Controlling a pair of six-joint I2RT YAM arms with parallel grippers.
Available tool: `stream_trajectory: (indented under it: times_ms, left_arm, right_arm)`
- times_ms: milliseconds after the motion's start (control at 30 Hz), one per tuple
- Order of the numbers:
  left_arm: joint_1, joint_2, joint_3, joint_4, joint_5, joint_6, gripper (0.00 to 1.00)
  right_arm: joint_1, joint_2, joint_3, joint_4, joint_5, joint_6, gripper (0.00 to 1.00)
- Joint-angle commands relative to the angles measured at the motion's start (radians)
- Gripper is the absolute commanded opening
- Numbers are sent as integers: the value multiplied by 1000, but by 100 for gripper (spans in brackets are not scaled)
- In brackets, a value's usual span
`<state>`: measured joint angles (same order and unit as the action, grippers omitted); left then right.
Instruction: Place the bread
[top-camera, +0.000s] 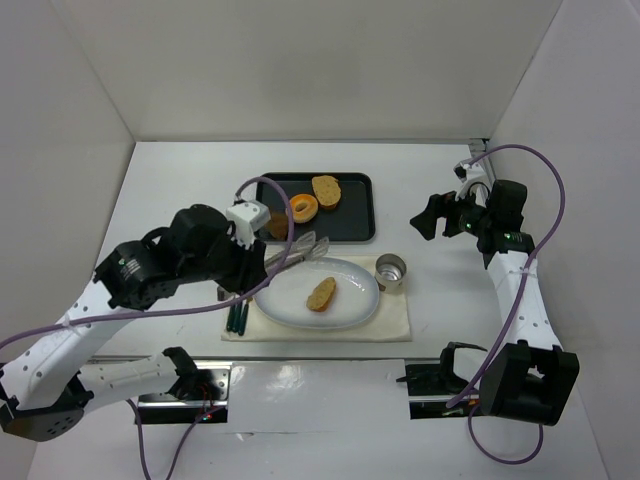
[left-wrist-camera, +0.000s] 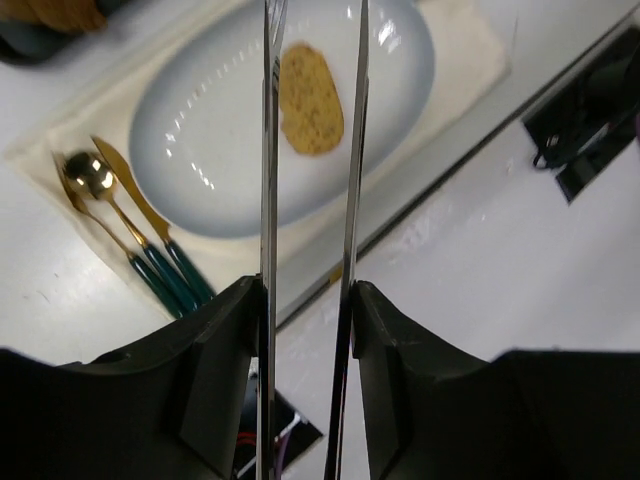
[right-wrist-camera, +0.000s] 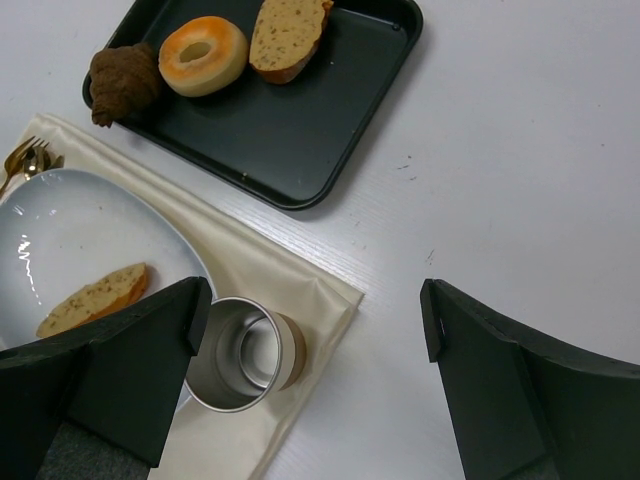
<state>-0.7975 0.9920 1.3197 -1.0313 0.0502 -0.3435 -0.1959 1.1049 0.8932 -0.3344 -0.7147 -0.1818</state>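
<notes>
Clamping left gripper (left-wrist-camera: 305, 320) on tongs (left-wrist-camera: 268, 150), blades parted and empty near bread slice (left-wrist-camera: 310, 98) lying flat on white plate (left-wrist-camera: 200, 150); raising tongs straight up, avoiding nudging slice; holding right gripper (right-wrist-camera: 315, 310) wide, empty, aside.

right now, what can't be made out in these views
Top view: the left arm covers the spoon and knife heads; only green handles show.
Left wrist view: the tongs' tips are cut off by the top edge.
Right wrist view: the right gripper's finger hides part of the plate and metal cup; the fork is cut by the left edge.
</notes>
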Motion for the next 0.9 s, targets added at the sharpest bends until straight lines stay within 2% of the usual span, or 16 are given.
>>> stream_trajectory:
  times_ms: [0, 200, 467, 867]
  left_arm:
    - [-5, 2, 67, 68, -96, 5, 54]
    - [35, 30, 35, 207, -122, 49, 54]
    - [224, 48, -28, 353, -38, 107, 54]
    - [389, 68, -66, 412, 74, 156, 54]
  right_arm:
    - [6, 3, 21, 0, -5, -1, 99]
    - [6, 12, 30, 14, -5, 40, 99]
    - [6, -8, 21, 66, 50, 162, 99]
    - [6, 12, 21, 67, 70, 180, 99]
